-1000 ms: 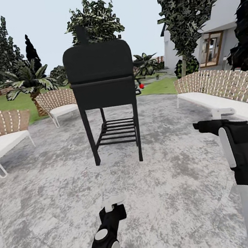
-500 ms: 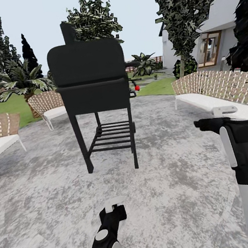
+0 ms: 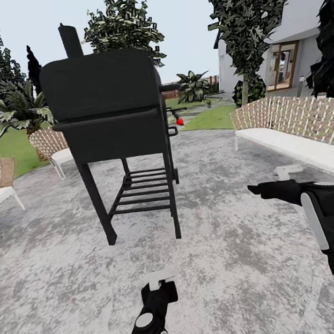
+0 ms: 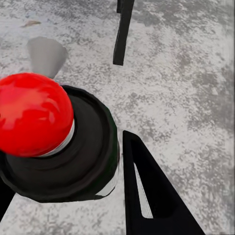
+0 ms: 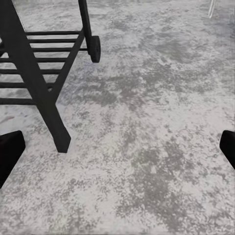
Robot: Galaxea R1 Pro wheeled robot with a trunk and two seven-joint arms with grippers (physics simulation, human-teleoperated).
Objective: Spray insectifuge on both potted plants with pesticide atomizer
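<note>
Under my grippers spreads the mottled grey stone patio (image 3: pixel 248 262). A black grill (image 3: pixel 109 128) stands on it ahead of my left gripper (image 3: pixel 158 281), legs on the stone. White-cushioned woven benches (image 3: pixel 303 133) rest on the patio beyond my right gripper (image 3: pixel 270 182).

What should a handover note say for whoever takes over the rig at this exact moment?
Left tool: shut on the pesticide atomizer, red tip facing the wrist camera.
Right tool: open, holding nothing, above the stone patio.
Surroundings: black grill straight ahead, white bench to the right, lawn beyond.
Done: atomizer picked up.
Left: locate both potted plants, not identifiable here, drive around the grill and spray each fully.
</note>
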